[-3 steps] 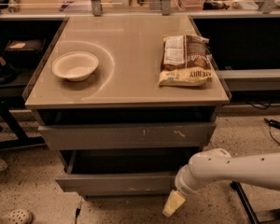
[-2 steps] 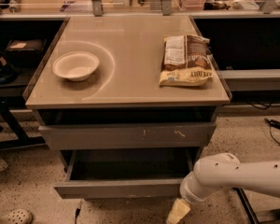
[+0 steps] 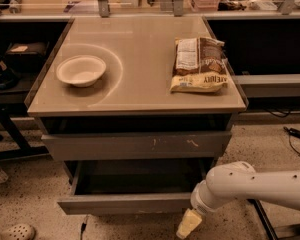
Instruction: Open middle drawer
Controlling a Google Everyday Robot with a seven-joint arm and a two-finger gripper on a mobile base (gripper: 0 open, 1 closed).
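**Middle drawer stands open, pincer low at its right corner**

At the far left, on the speckled floor, lies a pale sandal (image 3: 15,231). Above it the table (image 3: 140,49) carries a shallow white bowl (image 3: 81,70) on the left side of its top. The bowl is empty as far as can be seen.

Under the top comes the top drawer front (image 3: 137,145), grey with white scratch marks and pulled partly out from the frame. Below that the middle drawer (image 3: 125,203) is pulled well out toward the camera. Its dark tray shows behind the plain grey front, and nothing can be made out inside it. By the look of it, the opening is done or close to done.

The drawer's long axis runs left to right across the view, and it slides toward the camera. The drawer lies up and to the left of the pincer (image 3: 189,223), which hangs just below and in front of the right end of the drawer front. Whether the two touch cannot be told, but the pincer is open. Any further pull would have to go straight outward, square to that long front.

On the right side of the table top lies a brown and yellow bag (image 3: 199,64). The letters "AKERY" can be read on its near end, and the white label panel is too small to read. The white arm (image 3: 255,184) enters from the right edge, and a dark cable (image 3: 295,133) lies on the floor beyond it.
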